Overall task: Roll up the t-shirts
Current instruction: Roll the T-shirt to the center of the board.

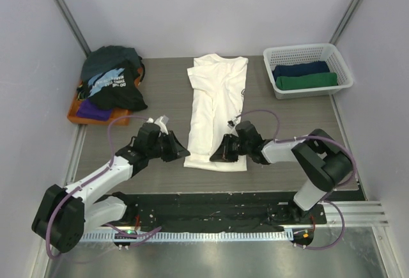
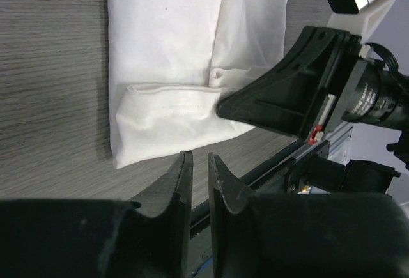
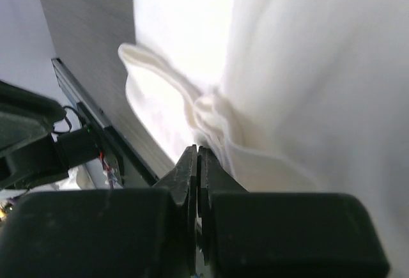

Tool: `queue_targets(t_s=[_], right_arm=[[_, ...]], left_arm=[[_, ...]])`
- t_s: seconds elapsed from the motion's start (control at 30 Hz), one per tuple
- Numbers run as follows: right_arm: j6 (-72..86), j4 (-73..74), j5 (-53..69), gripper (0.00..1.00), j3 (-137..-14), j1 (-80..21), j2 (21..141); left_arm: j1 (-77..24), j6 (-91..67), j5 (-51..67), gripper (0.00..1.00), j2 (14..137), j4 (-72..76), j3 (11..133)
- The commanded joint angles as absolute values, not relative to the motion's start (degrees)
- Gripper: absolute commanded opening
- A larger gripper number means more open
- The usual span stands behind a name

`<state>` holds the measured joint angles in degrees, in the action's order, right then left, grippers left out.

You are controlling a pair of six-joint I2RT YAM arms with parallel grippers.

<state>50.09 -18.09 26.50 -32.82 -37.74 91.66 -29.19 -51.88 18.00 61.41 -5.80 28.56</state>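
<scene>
You're looking at a shirt [image 1: 216,108] of soft, matt cloth, lying on a matt wood-grain table [image 1: 165,92]; right of the shirt, a smooth plastic basket [image 1: 300,48] is sitting.

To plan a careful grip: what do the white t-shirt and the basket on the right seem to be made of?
White t-shirt: soft matte fabric, probably cotton; it folds and puckers at the near hem.
Basket: apparently rigid white plastic, slightly glossy, with lattice walls that keep their shape.

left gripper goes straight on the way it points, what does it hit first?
Likely the folded-up hem of the white t-shirt, just beyond the left gripper; the right gripper sits to the side of that line. Depth is hard to judge.
</scene>
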Motion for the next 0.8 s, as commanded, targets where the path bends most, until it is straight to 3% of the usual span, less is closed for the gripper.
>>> queue_targets(t_s=[0.0, 0.23, 0.37, 0.5, 0.77], right_arm=[[51.3, -27.2, 28.3, 0.01, -33.0, -34.8, 97.5], [53.6, -34.3, 29.7, 0.01, -29.4, -34.8, 103.8], [54.1, -35.2, 30.3, 0.01, -28.7, -34.7, 103.5], [50.5, -23.4, 28.9, 0.04, -32.6, -34.9, 94.8], [43.7, -2.7, 19.8, 0.22, -39.3, -34.9, 78.9]], left_arm=[[-29.4, -49.9, 17.3, 0.21, 62.5, -2.7, 27.7], [-29.4, -49.4, 16.5, 0.37, 64.3, -1.1, 26.8], [-29.4, -49.2, 16.6, 0.41, 64.5, -1.0, 26.6], [-29.5, -49.6, 14.7, 0.47, 61.0, -2.8, 26.3], [-29.4, -48.5, 10.8, 0.56, 51.7, -5.4, 25.1]])
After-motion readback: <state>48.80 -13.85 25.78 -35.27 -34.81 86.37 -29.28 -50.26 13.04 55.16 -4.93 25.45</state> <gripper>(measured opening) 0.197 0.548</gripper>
